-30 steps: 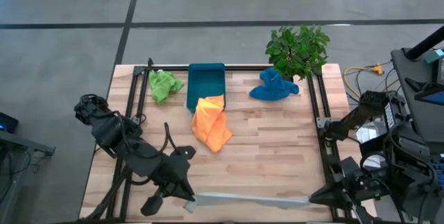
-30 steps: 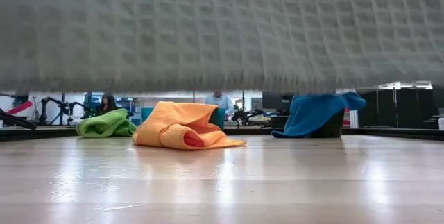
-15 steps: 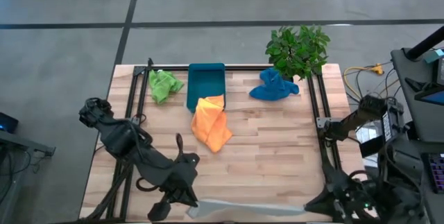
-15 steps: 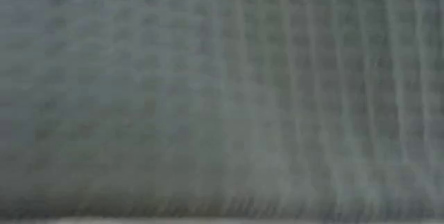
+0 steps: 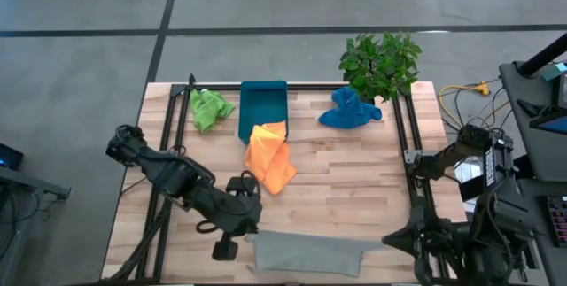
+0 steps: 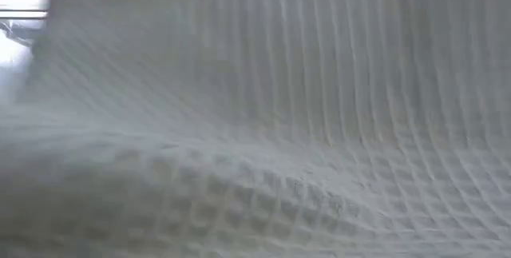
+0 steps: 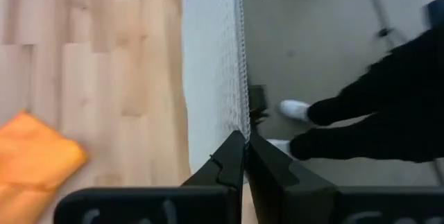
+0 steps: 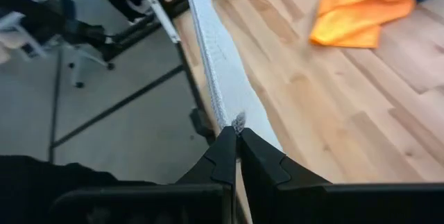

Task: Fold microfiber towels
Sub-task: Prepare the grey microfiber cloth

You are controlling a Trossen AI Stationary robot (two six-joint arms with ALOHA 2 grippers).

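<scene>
Both arms hold the grey waffle-weave microfiber towel (image 5: 310,252) stretched along the table's near edge, well short of the rigid teal rectangular tray (image 5: 263,107): left gripper (image 5: 251,235) and right gripper (image 5: 381,243) each pinched shut on a corner. The crumpled orange towel (image 5: 269,156) touching the tray, the lime green towel (image 5: 209,108) and the blue towel (image 5: 349,110) beside it all lie unfolded; folding appears barely begun.
</scene>
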